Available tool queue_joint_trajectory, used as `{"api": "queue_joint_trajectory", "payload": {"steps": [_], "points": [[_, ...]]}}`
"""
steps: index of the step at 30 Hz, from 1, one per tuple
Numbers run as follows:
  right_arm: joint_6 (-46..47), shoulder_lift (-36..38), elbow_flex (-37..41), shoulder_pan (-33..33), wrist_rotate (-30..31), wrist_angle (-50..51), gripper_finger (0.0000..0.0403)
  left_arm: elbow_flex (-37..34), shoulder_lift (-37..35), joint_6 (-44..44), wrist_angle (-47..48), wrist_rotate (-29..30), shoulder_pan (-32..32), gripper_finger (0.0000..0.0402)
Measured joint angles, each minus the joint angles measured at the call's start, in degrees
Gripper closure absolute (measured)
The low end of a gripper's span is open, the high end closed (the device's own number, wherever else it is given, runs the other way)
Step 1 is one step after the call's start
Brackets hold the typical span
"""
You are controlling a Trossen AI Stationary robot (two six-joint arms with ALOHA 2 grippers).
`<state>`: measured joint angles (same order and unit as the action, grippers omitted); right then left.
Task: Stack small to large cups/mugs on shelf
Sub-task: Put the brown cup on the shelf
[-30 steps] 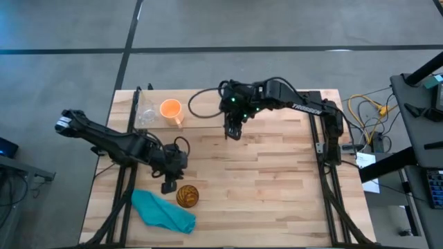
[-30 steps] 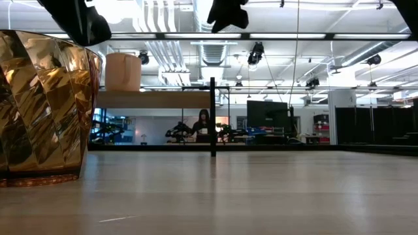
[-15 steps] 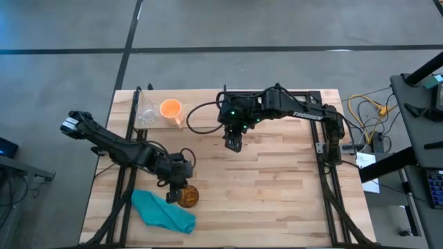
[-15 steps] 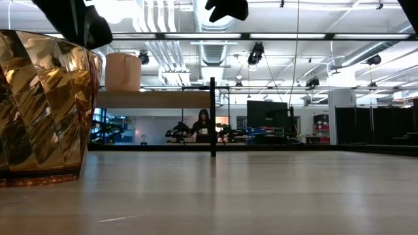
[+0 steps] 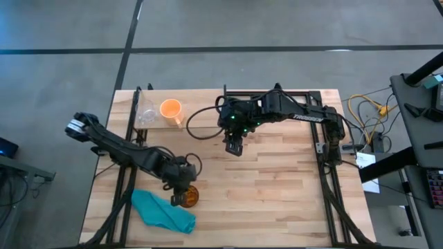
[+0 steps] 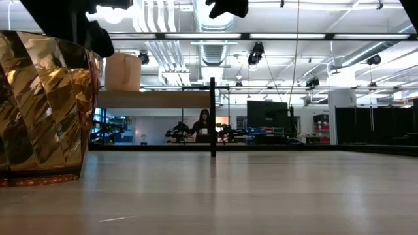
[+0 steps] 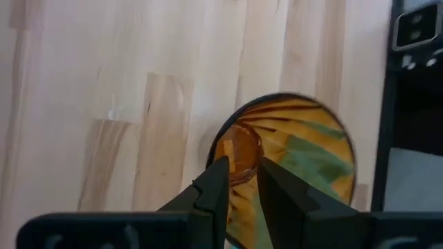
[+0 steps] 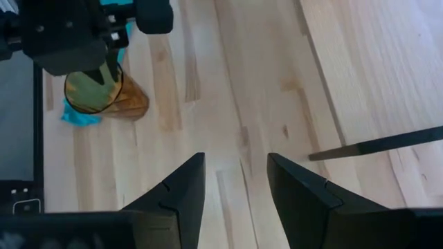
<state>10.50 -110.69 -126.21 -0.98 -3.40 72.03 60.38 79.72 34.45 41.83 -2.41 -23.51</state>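
Note:
The amber-brown patterned tumbler (image 5: 188,196) stands upright on its base near the table's near-left edge and looms large in the low view (image 6: 42,108). My left gripper (image 7: 242,169) is right above it, open by a narrow gap. One finger is over the tumbler's mouth and the other is at its rim. The orange mug (image 5: 171,109) and the small clear cup (image 5: 145,115) stand on the shelf (image 6: 157,99) at the far left. My right gripper (image 5: 234,145) hangs open over the table's middle, holding nothing. My left gripper comes at the tumbler from above, pointing down. One finger (image 7: 277,190) is inside the mouth and the other (image 7: 216,185) is at the rim's outer edge (image 7: 213,149). I cannot tell whether either finger touches the wall. The tumbler stands upright on the table.
A teal cloth (image 5: 163,213) lies crumpled just left of the tumbler at the near edge. The shelf's thin black divider (image 6: 213,117) stands upright behind. Black frame posts run along both table sides. Bare wood lies right of the tumbler and under my right gripper (image 8: 235,180).
My left gripper has moved toward the near edge and slightly right, coming down over the tumbler's mouth. My right gripper has shifted a little toward the near edge, away from the shelf. The tumbler, mug and clear cup have stayed in place.

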Motion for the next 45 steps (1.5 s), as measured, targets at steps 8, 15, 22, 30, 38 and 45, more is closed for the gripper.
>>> {"api": "queue_joint_trajectory", "payload": {"steps": [8,15,22,30,38,45], "points": [[-0.63,0.0,0.0,-0.04,0.0,0.04,0.0252,0.0,-2.05,1.29,-0.3,2.2,0.11,0.034],[-1.67,0.0,0.0,-0.04,0.0,0.11,0.0252,-0.12,-2.14,0.81,0.23,3.42,0.17,0.034],[-1.75,0.0,0.0,-0.04,0.0,0.09,0.0252,-0.76,-2.12,0.83,0.68,3.47,0.17,0.034],[-1.74,0.0,0.0,-0.04,0.0,-0.04,0.0252,-1.73,-1.72,0.81,0.81,4.01,0.17,0.034],[-1.56,0.0,0.0,-0.04,0.0,-0.3,0.0252,-1.89,-1.75,0.77,0.65,4.3,0.17,0.034],[-1.53,0.0,0.0,-0.04,0.02,-0.33,0.0252,-2.8,-1.75,0.75,0.75,4.3,0.17,0.034]]}}
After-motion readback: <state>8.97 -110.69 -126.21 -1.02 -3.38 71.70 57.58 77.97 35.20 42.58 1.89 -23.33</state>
